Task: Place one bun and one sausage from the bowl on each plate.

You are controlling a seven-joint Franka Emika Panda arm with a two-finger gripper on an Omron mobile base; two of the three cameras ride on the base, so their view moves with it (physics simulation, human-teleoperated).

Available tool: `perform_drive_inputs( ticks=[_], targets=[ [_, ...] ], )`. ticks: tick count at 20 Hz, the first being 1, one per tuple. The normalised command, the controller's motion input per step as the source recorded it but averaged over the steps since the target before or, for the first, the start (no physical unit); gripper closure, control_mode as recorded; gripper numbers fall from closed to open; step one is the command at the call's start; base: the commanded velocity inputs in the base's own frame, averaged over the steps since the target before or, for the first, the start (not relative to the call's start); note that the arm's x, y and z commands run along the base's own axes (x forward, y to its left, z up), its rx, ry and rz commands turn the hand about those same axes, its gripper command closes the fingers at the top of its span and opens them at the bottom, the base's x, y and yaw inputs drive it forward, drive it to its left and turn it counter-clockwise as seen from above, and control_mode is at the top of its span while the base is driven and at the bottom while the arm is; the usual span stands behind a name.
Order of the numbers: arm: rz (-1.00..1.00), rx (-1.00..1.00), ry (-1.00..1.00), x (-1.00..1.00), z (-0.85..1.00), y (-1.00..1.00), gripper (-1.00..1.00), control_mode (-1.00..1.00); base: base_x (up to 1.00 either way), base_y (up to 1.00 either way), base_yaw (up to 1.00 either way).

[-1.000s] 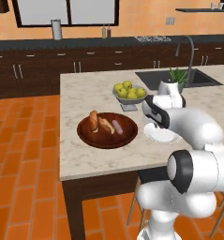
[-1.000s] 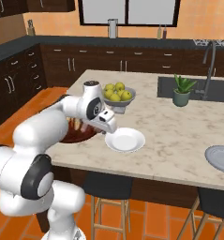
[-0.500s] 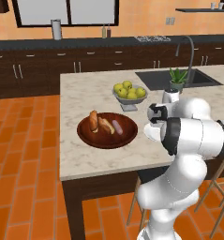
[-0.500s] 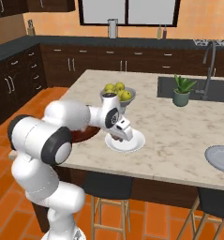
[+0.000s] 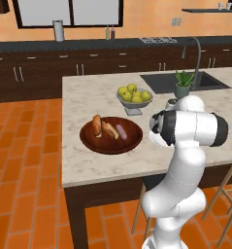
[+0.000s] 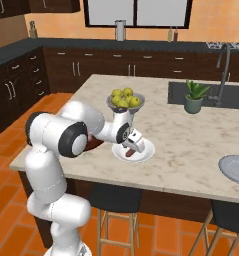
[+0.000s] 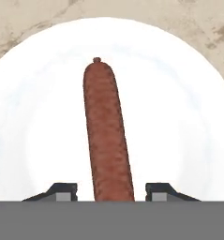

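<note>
A reddish-brown sausage (image 7: 106, 136) lies on the white plate (image 7: 179, 117), its long axis running straight away from the gripper (image 7: 112, 191), whose fingertips (image 7: 64, 191) stand spread on either side, clear of the sausage's near end.

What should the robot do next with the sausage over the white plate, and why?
Probably lift the pincer straight up and away. In the hand view the sausage lies along the white plate, and the fingertips stand apart from its sides, so it looks released. The brown bowl holds two buns and another sausage to fetch.
</note>
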Motion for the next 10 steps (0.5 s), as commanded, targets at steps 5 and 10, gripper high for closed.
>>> perform_drive_inputs(
  ticks=[5,10],
  targets=[
    [0.01,0.0,-0.05,-0.14,0.78,0.11,-1.0,-1.0,0.0,0.0,0.0],
    [0.17,0.0,-0.01,-0.48,1.0,0.75,-1.0,-1.0,0.0,0.0,0.0]
  ],
)
